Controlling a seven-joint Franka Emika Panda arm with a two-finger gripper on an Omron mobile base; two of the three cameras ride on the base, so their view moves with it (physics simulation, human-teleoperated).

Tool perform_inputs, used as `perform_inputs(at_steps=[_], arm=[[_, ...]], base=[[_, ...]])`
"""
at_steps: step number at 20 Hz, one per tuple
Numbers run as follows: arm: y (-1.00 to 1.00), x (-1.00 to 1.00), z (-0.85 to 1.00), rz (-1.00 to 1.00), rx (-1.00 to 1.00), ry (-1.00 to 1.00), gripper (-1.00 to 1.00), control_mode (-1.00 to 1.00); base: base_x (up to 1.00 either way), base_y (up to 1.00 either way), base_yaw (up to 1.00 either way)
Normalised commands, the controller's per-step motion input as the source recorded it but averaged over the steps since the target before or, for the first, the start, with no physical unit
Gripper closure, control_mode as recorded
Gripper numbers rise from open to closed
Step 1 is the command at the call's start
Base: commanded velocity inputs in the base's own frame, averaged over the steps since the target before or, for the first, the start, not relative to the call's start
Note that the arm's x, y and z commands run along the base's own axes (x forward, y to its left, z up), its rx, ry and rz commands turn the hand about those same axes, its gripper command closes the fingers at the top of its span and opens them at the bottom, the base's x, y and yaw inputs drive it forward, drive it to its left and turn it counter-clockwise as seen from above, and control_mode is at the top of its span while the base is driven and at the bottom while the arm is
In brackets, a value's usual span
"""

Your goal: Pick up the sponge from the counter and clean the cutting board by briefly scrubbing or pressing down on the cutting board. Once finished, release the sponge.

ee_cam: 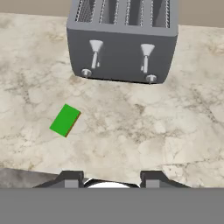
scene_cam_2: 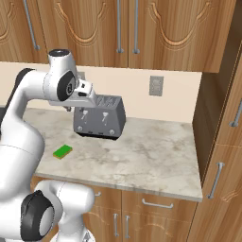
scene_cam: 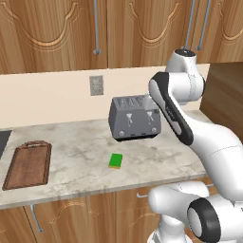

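The fingers (ee_cam: 109, 178) hang high above the front part of the surface (scene_cam: 85, 156), open with nothing between them; in the hand view their two dark tips show at the bottom, apart from each other and well clear of everything below.

Taking the toaster (scene_cam: 134, 117) as the landmark: the sponge (scene_cam: 115, 161) lies flat on the surface in front of the toaster and a little to its left, green side up, turned at a slant, with a thin yellow edge showing in the hand view (ee_cam: 65, 120). It touches nothing else and sits near the surface's front edge. In the right base view it shows in front of the toaster, beside the arm's white body (scene_cam_2: 62, 151).

The board (scene_cam: 28, 164) lies flat well to the left of the toaster and of the sponge, its handle end pointing toward the wall.

The toaster is grey, with four slots and two levers on its front, and stands at the back of the surface. Behind it on the beige wall is an outlet (scene_cam: 96, 85), and above that hang wooden cabinets (scene_cam: 61, 33).
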Motion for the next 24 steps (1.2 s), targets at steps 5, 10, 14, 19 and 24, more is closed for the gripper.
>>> perform_inputs(at_steps=[5,10,14,19,24], arm=[[0.17,0.00,-0.13,0.00,0.00,0.00,-1.00,-1.00],[0.56,0.00,-0.33,-0.01,0.00,0.00,-1.00,-1.00],[0.57,0.01,-0.43,0.00,0.00,0.02,-1.00,-1.00],[0.44,0.08,-0.39,0.00,0.00,0.05,-1.00,-1.00],[0.30,0.16,-0.28,-0.02,0.00,0.07,-1.00,-1.00]], base=[[0.00,0.00,0.00],[0.00,0.00,0.00],[0.00,0.00,0.00],[0.00,0.00,0.00],[0.00,0.00,0.00]])
